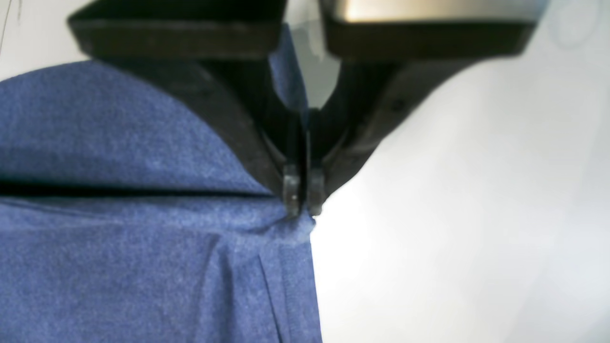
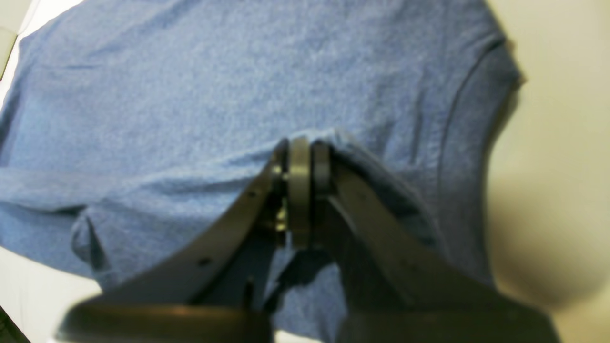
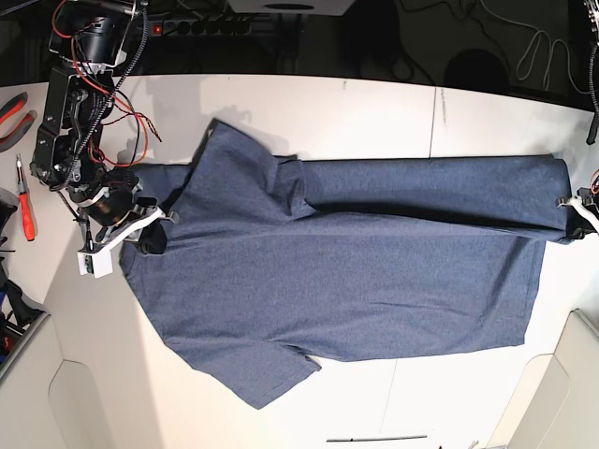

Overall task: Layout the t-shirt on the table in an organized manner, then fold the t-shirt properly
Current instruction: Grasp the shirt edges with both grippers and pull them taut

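Left gripper (image 1: pixel 302 202) jaws pressed together, pinching the hem-end edge of the t-shirt (image 1: pixel 143 257); right gripper (image 2: pixel 300 159) likewise pinches a raised ridge near the collar end, likely to carry one long edge over as a lengthwise fold. Soft, heathered navy knit, lightly creased, lies lengthwise across the matte off-white table (image 3: pixel 374 103), far long edge already doubled over.

The right arm (image 3: pixel 75 112) is a black open frame strung with loose red and black cables (image 3: pixel 126 126), ending in a white bracket (image 3: pixel 98 257). The right end effector (image 2: pixel 300 157) has two long dark grey curved fingers (image 2: pixel 224 247) with small round screw holes (one shows a brassy fitting). The left end effector (image 1: pixel 302 202) is black, with broad blocky shoulders and small grey pads (image 1: pixel 291 188).
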Tool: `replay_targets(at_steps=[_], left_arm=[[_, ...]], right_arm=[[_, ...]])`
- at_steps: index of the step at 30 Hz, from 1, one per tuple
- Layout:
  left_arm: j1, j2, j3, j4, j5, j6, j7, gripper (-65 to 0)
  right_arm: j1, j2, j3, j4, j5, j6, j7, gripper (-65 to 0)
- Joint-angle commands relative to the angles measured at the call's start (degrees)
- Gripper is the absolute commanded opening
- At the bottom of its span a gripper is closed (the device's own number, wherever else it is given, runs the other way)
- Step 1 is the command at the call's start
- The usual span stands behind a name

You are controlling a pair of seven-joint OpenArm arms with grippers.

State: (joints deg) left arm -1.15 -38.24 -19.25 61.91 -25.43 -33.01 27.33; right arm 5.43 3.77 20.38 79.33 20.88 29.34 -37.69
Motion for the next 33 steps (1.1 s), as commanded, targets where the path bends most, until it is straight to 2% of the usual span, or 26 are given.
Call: replay_targets(at_steps=[1, 6, 8, 9, 11, 12, 13, 20, 22, 23, 24, 25, 26, 27, 29, 33], left_arm=[[-0.9, -1.6, -0.5, 0.7, -0.4, 0.4, -1.8, -65.0], [-0.9, -1.6, -0.5, 0.7, -0.3, -0.6, -3.6, -65.0], [-0.9, -1.6, -0.5, 0.7, 0.4, -1.3, -3.6, -48.9], [-0.9, -1.6, -0.5, 0.7, 0.5, -0.9, -3.6, -43.0], [-0.9, -1.6, -0.5, 0.7, 0.5, 2.2, -3.6, -39.8], [-0.9, -1.6, -0.5, 0.7, 0.5, 3.5, -3.6, -39.8], [-0.9, -1.6, -0.5, 0.7, 0.5, 4.0, -3.6, -39.9], [-0.9, -1.6, -0.5, 1.0, -1.0, 3.5, -3.5, -40.1], [-0.7, -1.6, -0.5, 1.6, -3.9, -0.6, -3.5, -44.6], [-0.7, -1.6, -0.5, 1.6, -5.3, -3.2, -3.2, -49.5], [-0.7, -1.6, -0.5, 1.6, -6.9, -5.5, -2.9, -55.8], [-0.7, -1.4, -0.5, 1.6, -8.5, -7.0, -2.1, -63.3], [-0.7, -1.1, -0.5, 1.6, -9.4, -7.0, -1.1, -65.0], [-0.7, -0.6, -0.5, 1.6, -9.5, -7.0, -0.2, -65.0], [-0.7, 0.9, -0.5, 1.6, -9.1, -7.0, 2.2, -65.0], [-0.7, 5.0, -0.5, 1.5, -5.3, -7.0, 5.1, -65.0]], right_arm=[[1.1, 0.3, 0.1, 0.9, 0.1, -0.2, 1.7, -65.0], [1.0, 0.3, 0.1, 0.9, -1.6, -1.1, 1.7, -65.0], [1.1, 0.3, 0.1, 0.9, -1.6, -1.1, 1.7, -65.0], [1.1, 0.3, 0.1, 0.9, -1.6, -1.1, 1.7, -62.9], [1.1, 0.3, 0.1, 0.9, -1.6, -1.1, 1.9, -44.8], [1.1, 0.3, 0.1, 0.9, -1.6, -1.1, 2.1, -39.6], [1.2, 0.3, 0.1, 0.9, -1.6, -1.1, 2.2, -38.1], [2.9, 0.3, 0.1, 2.6, 1.6, -0.4, 2.3, -38.5], [3.0, 0.2, 0.1, 4.8, 2.3, -0.4, 1.4, -38.6], [2.9, 0.2, 0.1, 6.0, 2.3, -0.4, 0.6, -40.1], [2.9, 0.1, 0.1, 7.0, 2.3, -0.4, -0.8, -44.6], [2.9, 0.2, 0.1, 7.7, 2.3, -0.4, -2.6, -52.1], [2.9, 0.2, 0.1, 8.0, 2.3, -0.4, -4.3, -62.1], [2.7, 0.2, 0.1, 8.0, 2.1, -0.4, -5.6, -65.0], [1.7, 0.2, 0.1, 8.0, -0.2, -0.4, -6.0, -65.0], [-0.5, 0.2, 0.0, 8.0, -10.1, -1.6, -4.7, -65.0]])
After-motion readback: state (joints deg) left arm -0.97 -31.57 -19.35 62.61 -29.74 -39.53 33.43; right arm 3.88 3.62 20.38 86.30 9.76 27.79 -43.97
